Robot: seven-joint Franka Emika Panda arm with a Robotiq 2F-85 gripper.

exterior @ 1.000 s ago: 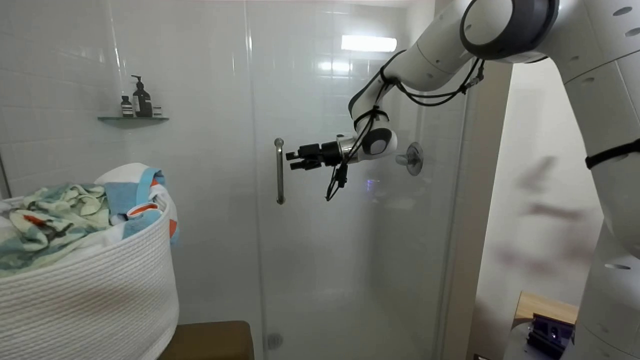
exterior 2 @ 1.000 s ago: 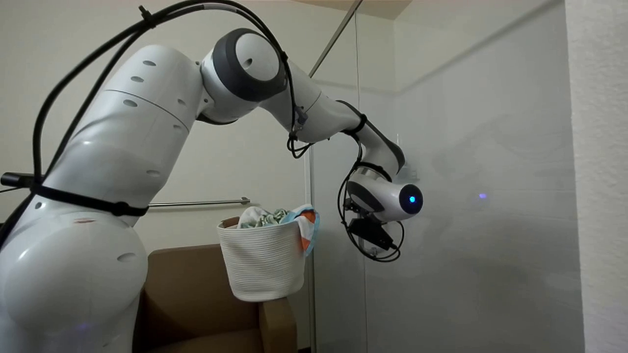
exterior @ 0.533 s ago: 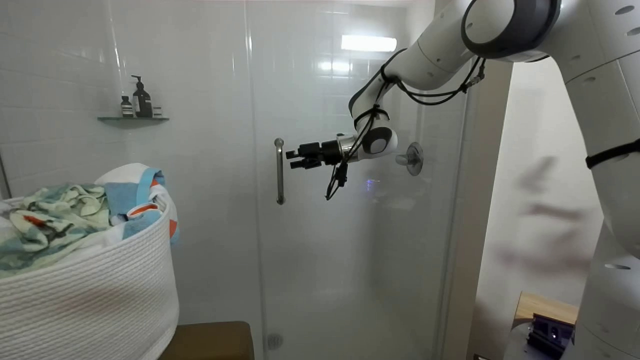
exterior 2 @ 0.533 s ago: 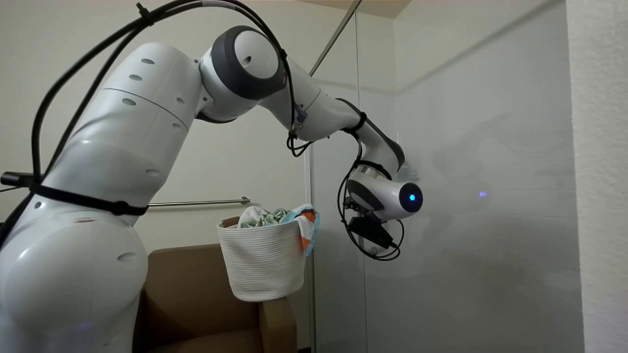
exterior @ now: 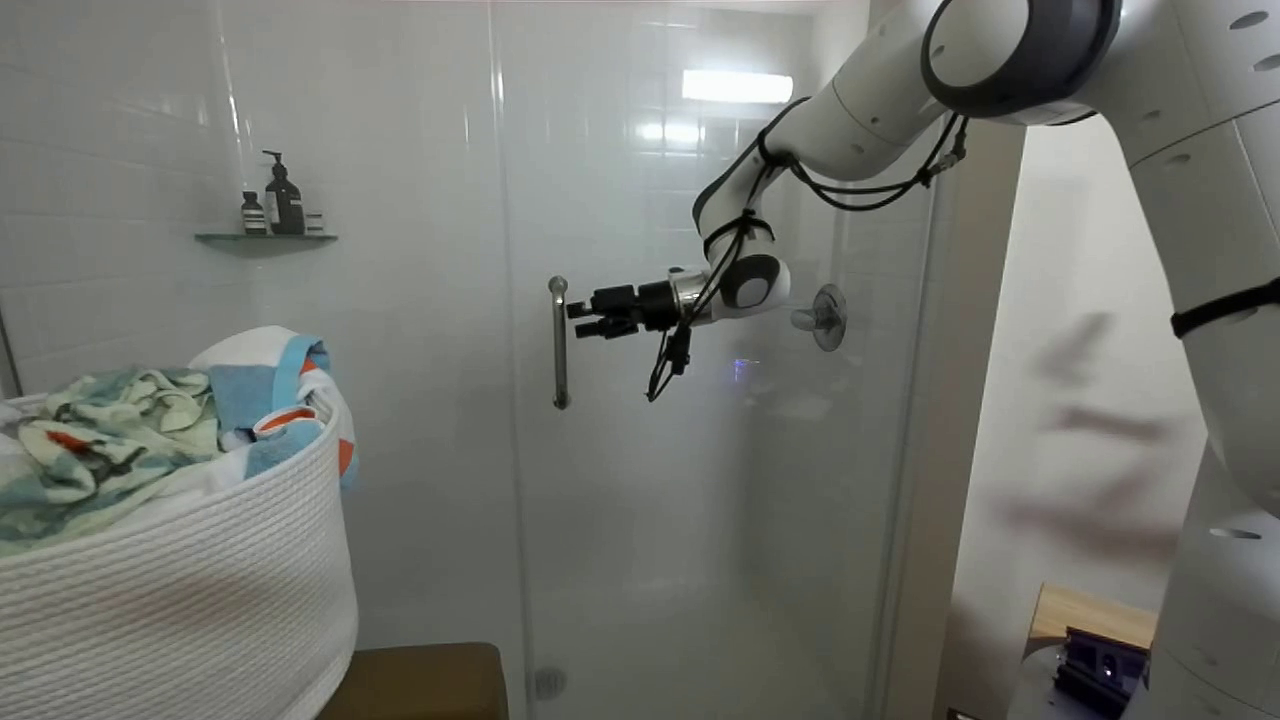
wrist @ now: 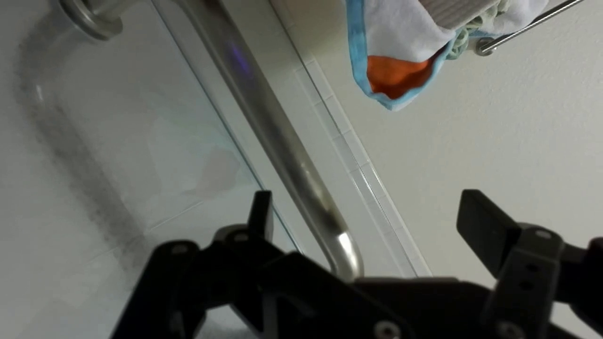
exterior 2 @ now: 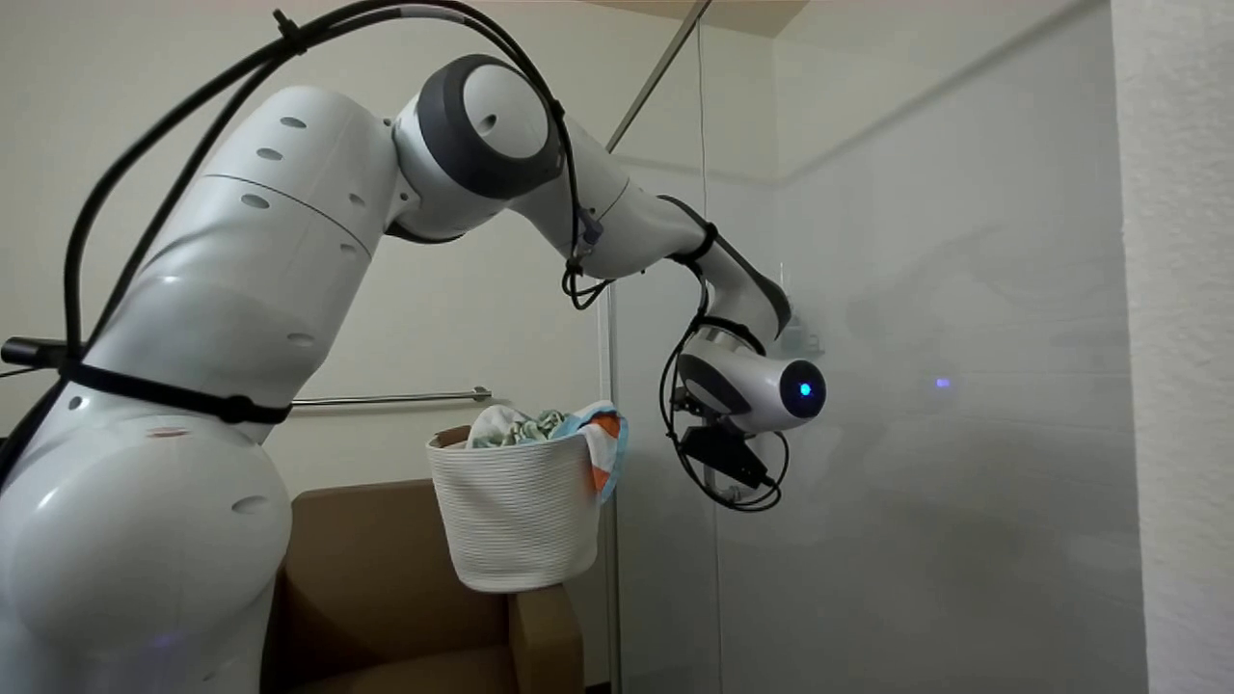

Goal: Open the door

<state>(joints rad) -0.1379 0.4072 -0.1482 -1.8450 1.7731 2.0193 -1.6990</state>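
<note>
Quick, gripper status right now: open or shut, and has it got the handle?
Gripper: open, holding nothing; the door handle is not gripped.

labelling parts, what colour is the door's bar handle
The bar handle is silver, clearest in the wrist view.

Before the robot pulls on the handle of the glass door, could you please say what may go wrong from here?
In the wrist view, the handle runs diagonally to the open end effector, so the grip might close unevenly and slip. One finger shows over the glass door there and could bump or scrape it. The cables hang in a loop close to the end effector and might snag on the handle during the pull.
</note>
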